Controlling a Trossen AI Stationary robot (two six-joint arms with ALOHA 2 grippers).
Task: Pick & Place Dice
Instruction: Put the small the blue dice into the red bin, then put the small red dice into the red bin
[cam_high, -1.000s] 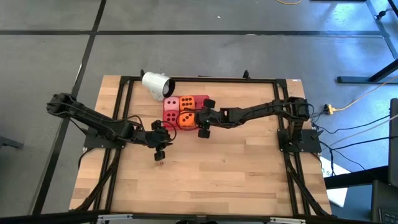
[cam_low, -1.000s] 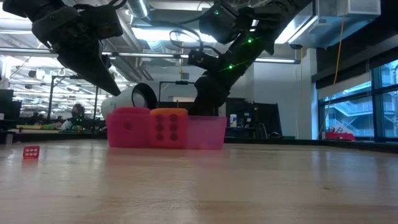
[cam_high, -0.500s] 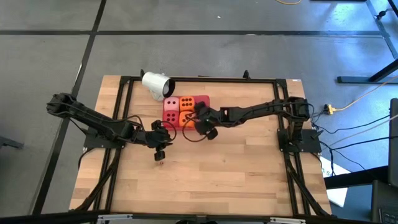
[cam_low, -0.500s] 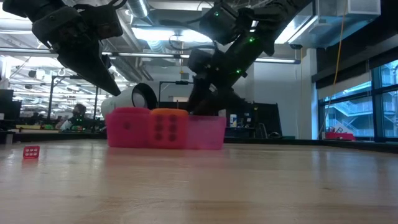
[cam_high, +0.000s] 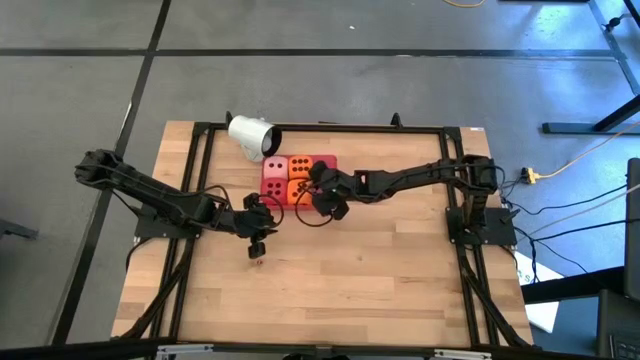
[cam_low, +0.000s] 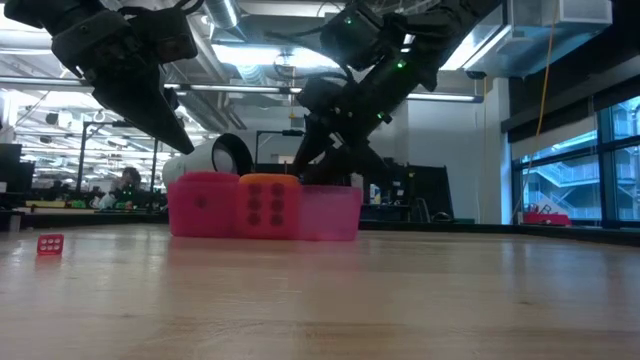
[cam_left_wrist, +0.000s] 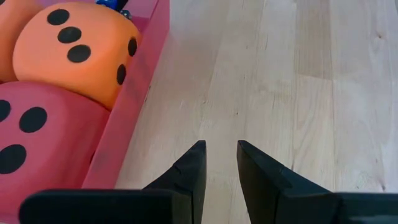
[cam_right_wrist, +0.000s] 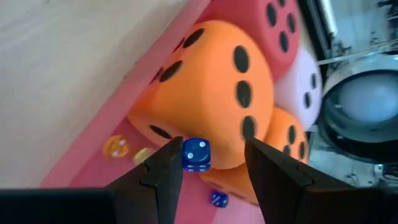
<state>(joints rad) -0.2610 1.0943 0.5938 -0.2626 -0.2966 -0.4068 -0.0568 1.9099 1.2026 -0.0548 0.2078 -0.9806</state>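
Right pincer (cam_right_wrist: 208, 163) over tray (cam_high: 325, 160), wooden table (cam_high: 380, 270)

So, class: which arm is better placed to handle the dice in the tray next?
Right. Its end effector is open over the tray, beside an orange die. The left end effector points at bare table.

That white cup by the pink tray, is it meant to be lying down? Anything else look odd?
The white cup lies tipped on its side beside the tray. One tiny red die sits alone on the table, apart from the tray, near the left gripper. Tiny blue dice lie in the tray near the right gripper.
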